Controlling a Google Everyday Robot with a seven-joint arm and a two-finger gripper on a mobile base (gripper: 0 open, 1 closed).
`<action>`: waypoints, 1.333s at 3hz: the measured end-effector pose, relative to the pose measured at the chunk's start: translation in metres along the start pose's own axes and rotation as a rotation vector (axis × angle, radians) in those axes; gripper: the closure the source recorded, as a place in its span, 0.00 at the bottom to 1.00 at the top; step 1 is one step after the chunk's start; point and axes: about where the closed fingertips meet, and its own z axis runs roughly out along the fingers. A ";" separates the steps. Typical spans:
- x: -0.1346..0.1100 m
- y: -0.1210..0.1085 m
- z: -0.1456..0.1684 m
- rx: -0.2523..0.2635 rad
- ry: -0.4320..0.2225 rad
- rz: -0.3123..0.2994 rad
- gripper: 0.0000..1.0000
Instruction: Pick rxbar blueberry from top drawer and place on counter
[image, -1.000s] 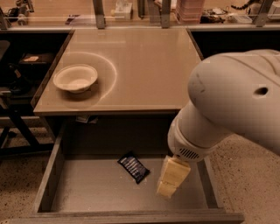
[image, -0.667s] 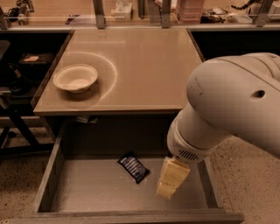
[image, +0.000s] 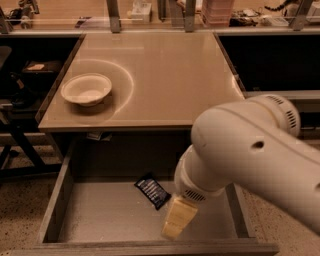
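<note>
The rxbar blueberry (image: 153, 190), a dark navy wrapper with pale lettering, lies flat on the bottom of the open top drawer (image: 100, 220), near its middle and turned at a slant. My gripper (image: 177, 222) hangs down inside the drawer just right of and in front of the bar, apart from it. The big white arm covers the drawer's right part. The beige counter (image: 170, 75) lies above the drawer.
A white bowl (image: 86, 89) stands on the counter's left side. Metal posts and clutter line the counter's far edge. A dark stand and shelving are to the left of the counter. Speckled floor shows on both sides of the drawer.
The arm has shifted slightly to the left, bringing the gripper a little closer to the bar. The bar and the bowl have not moved.
</note>
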 end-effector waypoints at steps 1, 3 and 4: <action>-0.030 0.006 0.078 0.004 -0.033 0.073 0.00; -0.032 0.003 0.086 0.017 -0.053 0.102 0.00; -0.029 -0.011 0.114 0.067 -0.102 0.191 0.00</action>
